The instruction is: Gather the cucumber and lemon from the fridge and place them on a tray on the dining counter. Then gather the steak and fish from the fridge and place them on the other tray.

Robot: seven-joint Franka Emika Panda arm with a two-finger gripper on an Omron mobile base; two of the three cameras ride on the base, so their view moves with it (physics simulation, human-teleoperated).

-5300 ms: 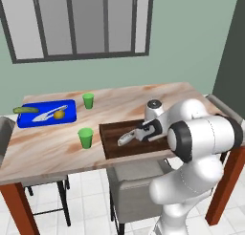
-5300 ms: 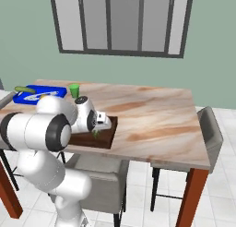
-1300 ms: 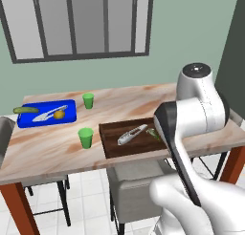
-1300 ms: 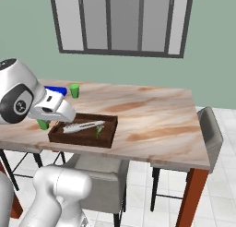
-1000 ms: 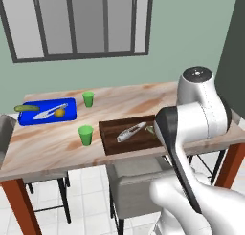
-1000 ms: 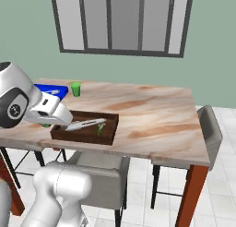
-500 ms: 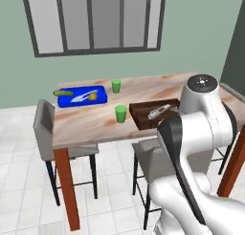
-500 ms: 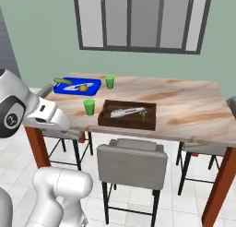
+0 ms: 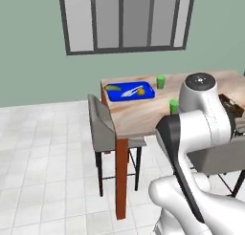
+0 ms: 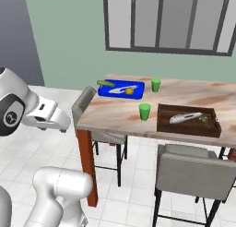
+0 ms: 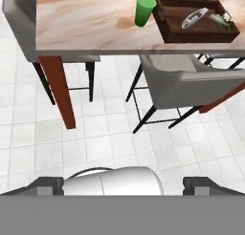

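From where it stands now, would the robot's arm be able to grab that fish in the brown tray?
Probably not. The gripper hangs open off the counter's end, and the fish in the brown tray lies far along it, past a green cup.

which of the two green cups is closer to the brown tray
The green cup standing nearer the counter's front edge, just left of the brown tray. The other green cup stands farther back, beside the blue tray.
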